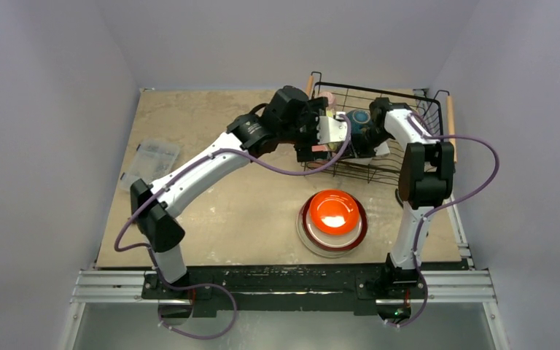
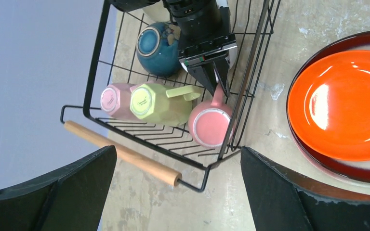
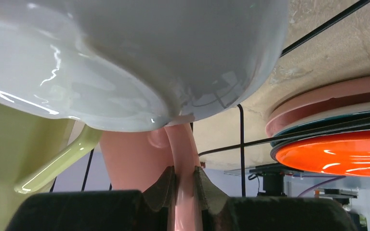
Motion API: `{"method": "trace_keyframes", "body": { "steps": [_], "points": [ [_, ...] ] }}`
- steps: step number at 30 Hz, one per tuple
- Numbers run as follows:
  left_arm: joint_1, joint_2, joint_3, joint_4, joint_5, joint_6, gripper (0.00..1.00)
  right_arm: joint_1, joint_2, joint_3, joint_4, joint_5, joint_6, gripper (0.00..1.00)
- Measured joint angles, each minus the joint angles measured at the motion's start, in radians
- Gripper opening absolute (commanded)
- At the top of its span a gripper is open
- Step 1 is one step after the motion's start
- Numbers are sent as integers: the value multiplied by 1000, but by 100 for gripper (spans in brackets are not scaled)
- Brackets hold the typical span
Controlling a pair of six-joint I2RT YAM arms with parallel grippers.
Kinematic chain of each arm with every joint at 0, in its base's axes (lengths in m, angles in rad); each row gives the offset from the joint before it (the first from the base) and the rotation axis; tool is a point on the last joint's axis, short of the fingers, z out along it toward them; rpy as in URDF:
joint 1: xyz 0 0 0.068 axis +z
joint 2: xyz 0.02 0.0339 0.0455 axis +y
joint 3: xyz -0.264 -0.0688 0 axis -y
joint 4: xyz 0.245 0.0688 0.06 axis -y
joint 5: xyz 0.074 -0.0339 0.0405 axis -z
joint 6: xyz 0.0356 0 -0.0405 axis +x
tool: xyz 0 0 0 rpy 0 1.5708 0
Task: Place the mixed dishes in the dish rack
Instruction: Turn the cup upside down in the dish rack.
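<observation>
While my right tool (image 3: pixel 184 185) pinches the salmon mug (image 2: pixel 209 126) by its handle, probably settling it in the rack (image 2: pixel 120 153) corner, my left tool (image 2: pixel 178 192) hangs wide apart.

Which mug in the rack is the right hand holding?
The salmon mug, at the end of the row: the right hand pinches its handle. The yellow-green mug and pale pink mug beside it are not gripped.
</observation>
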Motion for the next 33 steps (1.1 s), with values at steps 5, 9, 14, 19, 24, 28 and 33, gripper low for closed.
{"method": "trace_keyframes", "body": {
  "steps": [5, 9, 14, 19, 24, 28, 33],
  "points": [
    [31, -161, -164, 67, 2, -47, 100, 0, 39, 54, -52, 6, -11, 0],
    [52, -313, -283, 120, -3, -85, 100, 0, 32, 38, -35, 3, 13, 0],
    [57, -476, -379, 160, -16, -113, 100, 0, -14, -31, 11, -5, 71, 6],
    [57, -598, -532, 225, -34, -114, 100, 0, -16, -31, 32, -20, 87, 34],
    [57, -634, -630, 235, -38, -125, 100, 0, -39, -31, 50, -47, 92, 55],
    [57, -636, -659, 257, -34, -140, 100, 2, -89, -40, 59, -47, 84, 71],
    [59, -671, -708, 295, -32, -143, 100, 2, -159, -22, 10, 0, 10, 76]
  ]
}}
